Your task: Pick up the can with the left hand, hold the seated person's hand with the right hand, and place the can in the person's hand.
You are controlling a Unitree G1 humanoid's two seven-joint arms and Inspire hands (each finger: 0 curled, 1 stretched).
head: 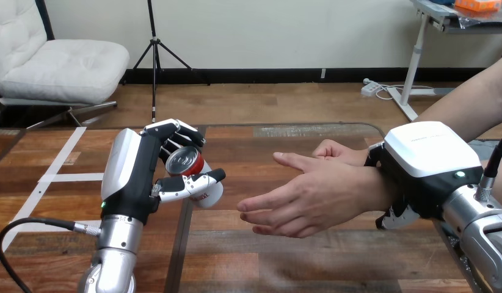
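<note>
your left hand (138,177) holds the can (184,162), fingers and thumb curled round it, tilted and raised over the table (309,256). the person's hand (303,198) lies open beside it, fingertips toward the can, a gap between. your right hand (425,159) clasps the person's wrist (374,186), fingers curling under. bare wood lies below the gap; the table's far edge runs behind both.

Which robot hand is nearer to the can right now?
Left. The left hand grips the can, fingers and thumb curled round it; the right hand sits apart at the view's right, wrapped round the person's wrist.
</note>
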